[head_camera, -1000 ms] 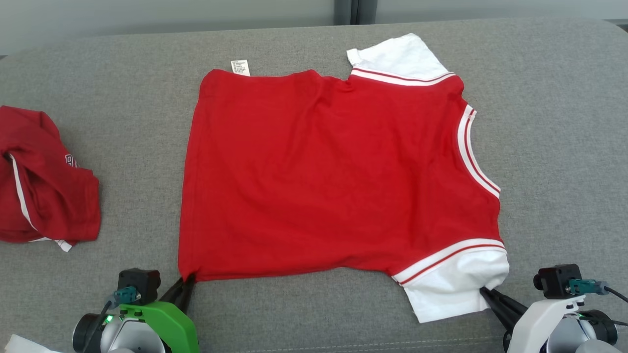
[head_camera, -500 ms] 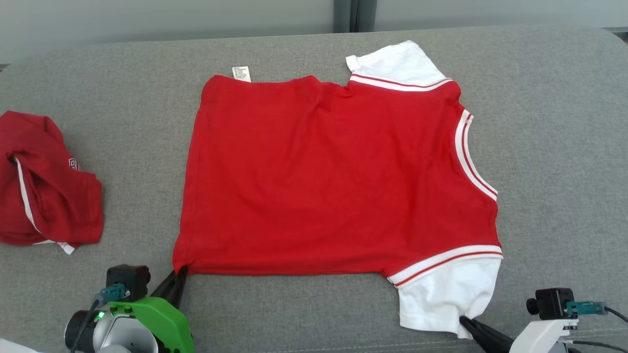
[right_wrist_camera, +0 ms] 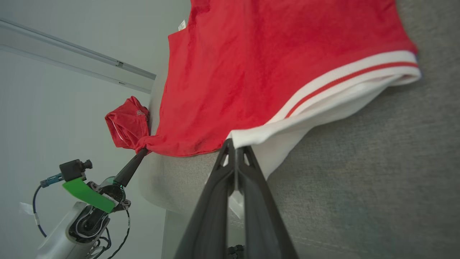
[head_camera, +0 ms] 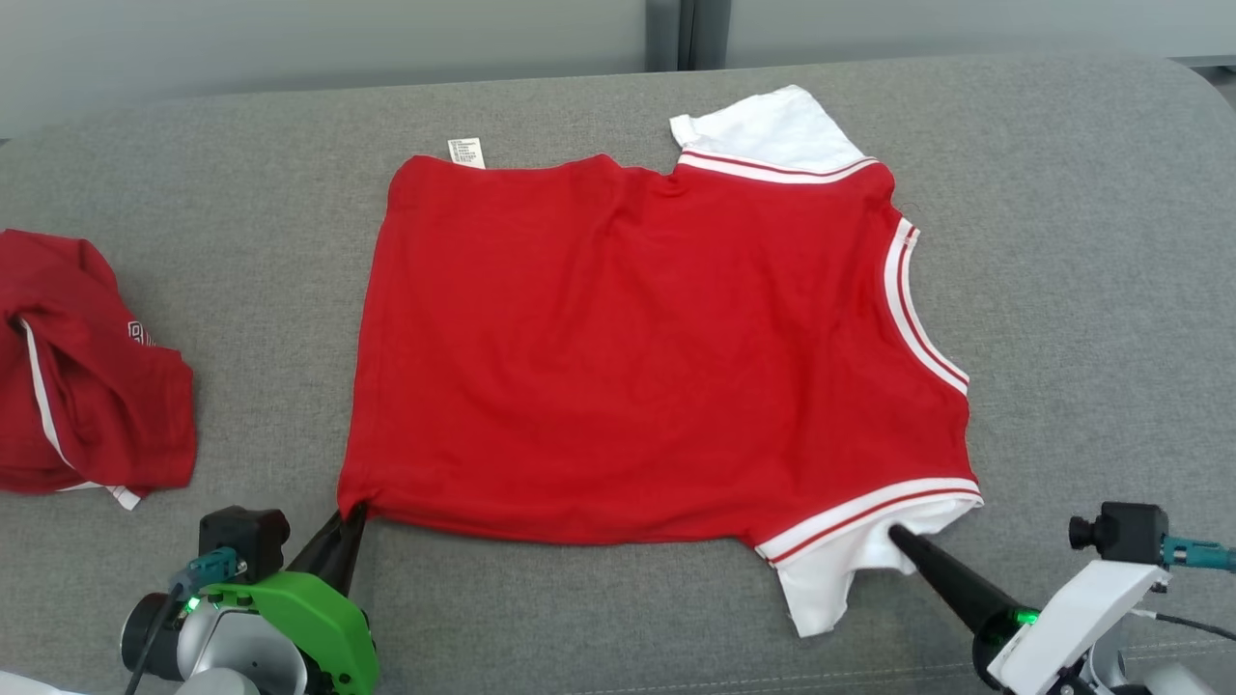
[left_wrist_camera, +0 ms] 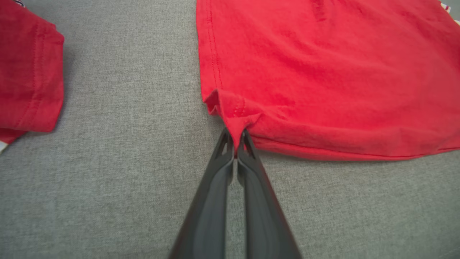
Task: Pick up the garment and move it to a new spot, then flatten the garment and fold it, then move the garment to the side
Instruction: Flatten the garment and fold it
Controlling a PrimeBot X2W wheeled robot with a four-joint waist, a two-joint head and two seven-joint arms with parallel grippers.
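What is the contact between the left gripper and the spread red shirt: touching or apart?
Touching. The left wrist view shows the left gripper shut on the spread red shirt, its bunched hem corner pinched between the fingertips.

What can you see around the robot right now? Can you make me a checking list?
Surface: grey fabric cushion.
Job's things: red shirt spread flat, white sleeves, label at far edge.
Clutter: crumpled red garment at the left.
Grippers: left gripper shut on the shirt's near hem corner; right gripper shut on its near white sleeve.
Cables: thin cable by each wrist camera.
Surroundings: pale wall behind.
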